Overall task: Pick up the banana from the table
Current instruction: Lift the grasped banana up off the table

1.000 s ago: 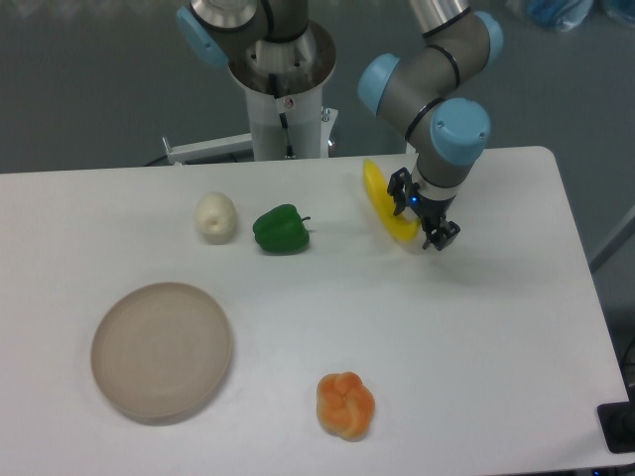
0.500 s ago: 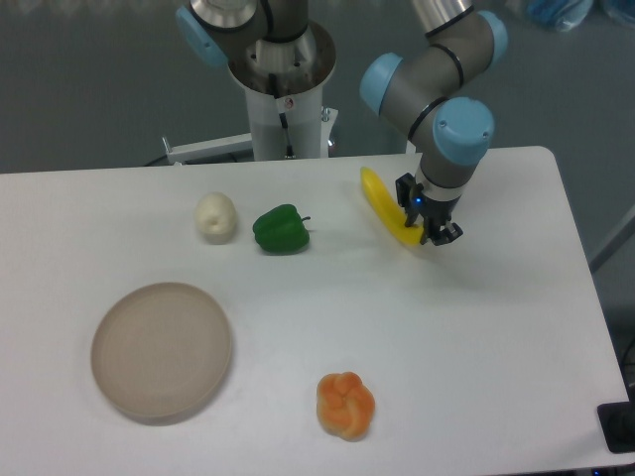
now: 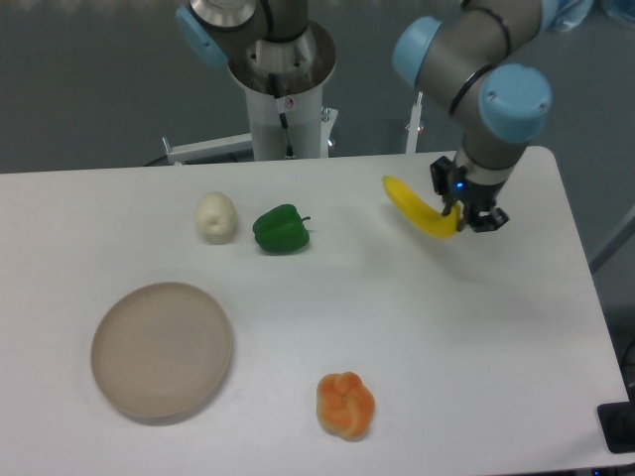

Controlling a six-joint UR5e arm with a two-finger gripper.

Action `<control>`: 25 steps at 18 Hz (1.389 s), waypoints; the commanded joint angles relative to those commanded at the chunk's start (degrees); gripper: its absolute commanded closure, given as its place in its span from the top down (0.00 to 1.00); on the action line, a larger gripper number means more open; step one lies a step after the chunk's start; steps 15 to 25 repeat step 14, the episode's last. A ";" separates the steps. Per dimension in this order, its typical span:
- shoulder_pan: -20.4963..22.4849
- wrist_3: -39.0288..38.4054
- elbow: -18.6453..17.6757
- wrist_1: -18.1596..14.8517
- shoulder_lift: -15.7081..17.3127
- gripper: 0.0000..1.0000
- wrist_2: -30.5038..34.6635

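Observation:
The slim, curved yellow banana [image 3: 419, 207] hangs in the air above the white table [image 3: 476, 327], at the back right. My gripper [image 3: 462, 211] is shut on the banana's right end, the black fingers on either side of it. The banana's free end points up and to the left. The grey and blue arm reaches down to it from the top of the view.
A green pepper [image 3: 281, 229] and a white lumpy object [image 3: 215, 217] lie at the back left. A round beige plate [image 3: 162, 349] sits front left. An orange knobbly bun-like lump [image 3: 345, 404] lies near the front edge. The robot base [image 3: 283, 79] stands behind the table.
My gripper has closed on the banana and lifted it off the table, moving up and to the right. The other objects have not moved.

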 joint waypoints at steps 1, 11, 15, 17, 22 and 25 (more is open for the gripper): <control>0.00 -0.18 1.14 -0.35 -0.18 0.05 -0.79; -1.40 -0.18 9.76 -0.44 -3.95 0.03 -3.17; -1.50 -0.27 10.91 -0.71 -4.57 0.03 -3.26; -1.50 -0.27 10.91 -0.71 -4.57 0.03 -3.26; -1.50 -0.27 10.91 -0.71 -4.57 0.03 -3.26; -1.50 -0.27 10.91 -0.71 -4.57 0.03 -3.26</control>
